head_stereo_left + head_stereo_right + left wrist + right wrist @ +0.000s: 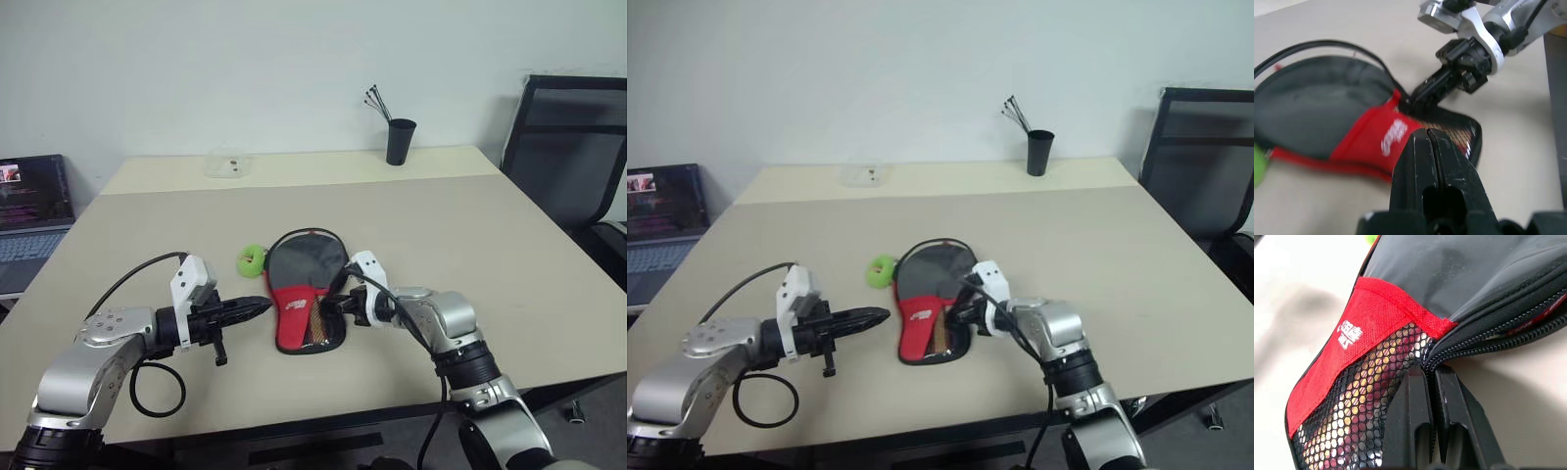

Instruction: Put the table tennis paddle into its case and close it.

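Case (306, 294) lies flat near front-centre of tabletop (470, 235), black top pointing away from robot, red lower part w/ mesh pocket and white logo toward it. Paddle (1371, 396) is inside: handle colours show through the mesh in right wrist view. Zip along the case's right edge is partly undone, gap visible beyond the fingers. Lime-green tag (253, 259) rests just beside case's upper left edge. Right end effector (333, 303) clenched, fingertips pressed against case's right edge at the zip line where mesh meets black fabric; whether it pinches the zip pull, cannot tell. Left end effector (263, 305) clenched on nothing, tips pointing at case's left side, just short of it, not touching. Black cup (401, 141) w/ sticks stands at far edge; clear lidded box (228, 164) far left-centre. Laptop (31, 211) off to robot's left, chair (573, 157) to the right.
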Robot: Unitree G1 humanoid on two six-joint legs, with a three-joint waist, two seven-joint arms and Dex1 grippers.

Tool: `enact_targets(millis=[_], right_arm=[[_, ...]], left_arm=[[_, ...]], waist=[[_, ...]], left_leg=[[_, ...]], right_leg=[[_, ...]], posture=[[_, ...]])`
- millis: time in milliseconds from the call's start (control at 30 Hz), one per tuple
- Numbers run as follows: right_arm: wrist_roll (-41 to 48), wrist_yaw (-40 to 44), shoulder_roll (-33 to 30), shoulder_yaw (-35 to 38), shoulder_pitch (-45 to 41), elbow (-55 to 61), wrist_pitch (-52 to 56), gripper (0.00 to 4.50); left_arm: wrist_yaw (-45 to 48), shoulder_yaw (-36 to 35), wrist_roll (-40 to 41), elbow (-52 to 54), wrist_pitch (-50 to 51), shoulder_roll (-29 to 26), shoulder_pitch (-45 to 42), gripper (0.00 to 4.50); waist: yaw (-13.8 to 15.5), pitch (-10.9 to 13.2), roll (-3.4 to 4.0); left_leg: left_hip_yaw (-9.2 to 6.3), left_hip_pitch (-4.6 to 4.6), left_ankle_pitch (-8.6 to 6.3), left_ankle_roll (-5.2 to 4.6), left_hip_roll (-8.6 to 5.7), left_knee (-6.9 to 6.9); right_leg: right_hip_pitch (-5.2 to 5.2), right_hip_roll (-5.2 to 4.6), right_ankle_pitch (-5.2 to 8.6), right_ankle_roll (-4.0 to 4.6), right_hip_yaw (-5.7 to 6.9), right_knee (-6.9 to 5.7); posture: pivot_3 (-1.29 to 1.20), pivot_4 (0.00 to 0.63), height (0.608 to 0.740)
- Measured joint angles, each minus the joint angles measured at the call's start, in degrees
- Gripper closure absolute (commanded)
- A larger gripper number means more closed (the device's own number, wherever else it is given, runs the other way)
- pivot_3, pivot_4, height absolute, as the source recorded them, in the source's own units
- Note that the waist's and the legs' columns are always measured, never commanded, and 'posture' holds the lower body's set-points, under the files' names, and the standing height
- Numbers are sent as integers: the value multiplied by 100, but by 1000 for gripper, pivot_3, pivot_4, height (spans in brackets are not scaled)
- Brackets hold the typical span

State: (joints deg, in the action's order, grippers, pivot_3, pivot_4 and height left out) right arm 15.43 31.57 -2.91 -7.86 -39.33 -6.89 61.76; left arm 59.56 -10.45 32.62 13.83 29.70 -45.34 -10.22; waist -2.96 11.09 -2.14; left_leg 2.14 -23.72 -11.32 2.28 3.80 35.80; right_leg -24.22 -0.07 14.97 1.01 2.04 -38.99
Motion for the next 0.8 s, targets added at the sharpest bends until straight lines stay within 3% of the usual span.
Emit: enact_targets(millis=[400, 800], right_arm=[[408, -641, -11, 6, 1278, 2322, 1461, 4477], [616, -1304, 444, 546, 1631, 2934, 2178, 4477]], left_arm=[[116, -60, 122, 186, 88, -184, 287, 4500], [125, -58, 121, 184, 87, -185, 239, 4500]], waist=[[94, 0, -1], [120, -1, -1]], left_leg=[[-11, -7, -4, 6, -7, 1], [-15, -11, -4, 6, -10, 1]], right_leg=[[-4, -8, 2, 1, 6, 6], [-3, -9, 2, 2, 9, 10]], posture=[[0, 150, 740], [0, 150, 740]])
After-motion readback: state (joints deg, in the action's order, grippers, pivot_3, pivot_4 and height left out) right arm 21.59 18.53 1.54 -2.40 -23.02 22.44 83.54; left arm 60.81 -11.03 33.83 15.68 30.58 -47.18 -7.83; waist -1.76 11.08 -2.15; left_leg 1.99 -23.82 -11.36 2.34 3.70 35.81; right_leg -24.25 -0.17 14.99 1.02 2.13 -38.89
